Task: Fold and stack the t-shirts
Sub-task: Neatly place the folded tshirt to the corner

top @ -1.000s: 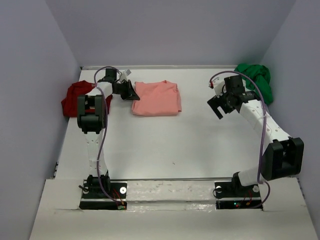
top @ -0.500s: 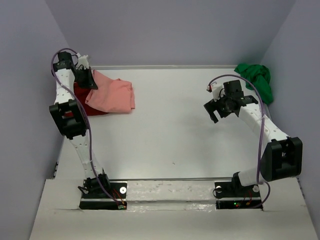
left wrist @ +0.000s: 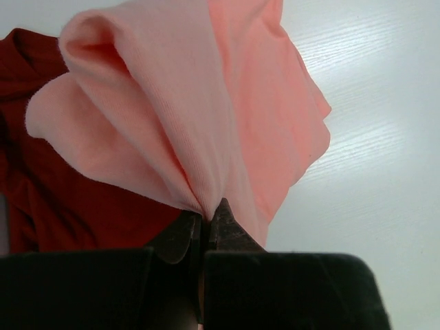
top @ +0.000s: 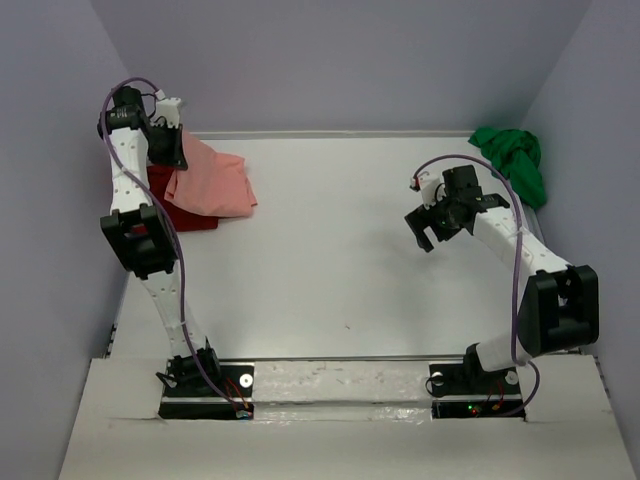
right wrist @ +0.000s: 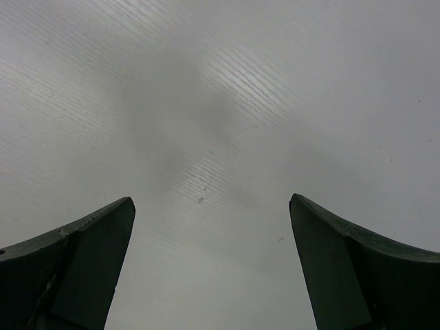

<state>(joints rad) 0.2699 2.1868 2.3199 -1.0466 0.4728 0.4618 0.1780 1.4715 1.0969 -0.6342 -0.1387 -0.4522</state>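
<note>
Grey walls on three sides; white bench (top: 350, 270), with the arms bolted at its near edge.

1. Salmon-pink shirt (top: 212, 182): far left, raised by one edge. Its body drapes down over the dark red shirt and partly onto the bench to the right. In the left wrist view its layers splay apart from the pinch.
2. Dark red shirt (top: 188, 214): far-left corner, lying rumpled underneath. Whether it is folded cannot be told.
3. Green shirt (top: 512, 160): heaped at the far right, unfolded and untouched.
4. Right pincer (top: 435, 222): jaws wide apart with nothing between them, hovering right of centre, well apart from the green shirt.
5. Left pincer (left wrist: 206, 223): clamped on a thin gather of the salmon-pink shirt.

Hazards, as judged:
- The grip takes only a narrow bunch of cloth, so a quick swing could pull it free.
- The splayed layers may fall open and undo the fold.
- Set down as it hangs, the shirt would land askew, half off the stack.
- The stack sits close to the bench's left edge, so cloth could slide over it.
</note>
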